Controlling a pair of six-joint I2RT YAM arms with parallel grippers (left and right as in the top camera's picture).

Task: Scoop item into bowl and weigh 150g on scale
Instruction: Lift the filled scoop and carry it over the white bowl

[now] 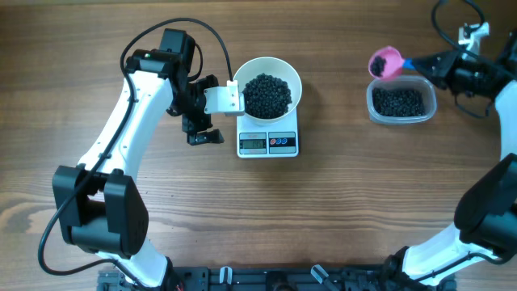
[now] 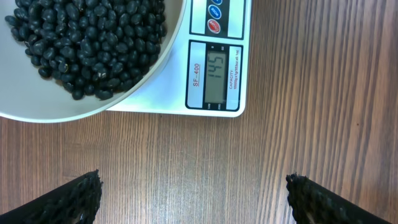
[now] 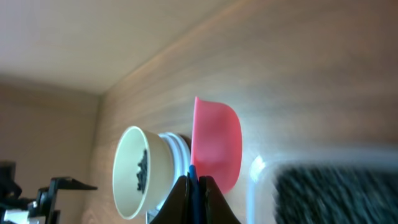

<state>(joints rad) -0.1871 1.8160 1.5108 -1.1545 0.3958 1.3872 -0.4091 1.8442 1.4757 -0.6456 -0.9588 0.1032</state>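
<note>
Left wrist: scale (image 2: 168, 93) shows 145, black beans (image 2: 93, 43) in white bowl (image 2: 62, 115) on it | left gripper (image 2: 194, 186) wide, empty | right gripper (image 3: 193, 199) clamps pink scoop (image 3: 216, 143) by tub (image 1: 430, 103) | advice: add few beans, tip slowly

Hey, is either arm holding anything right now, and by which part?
The right gripper is shut on the pink scoop, gripping it by its handle. The left gripper is open, holding nothing.

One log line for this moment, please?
bowl of beans on scale | display 145 | left gripper open, empty | right gripper shut on scoop near tub
</note>
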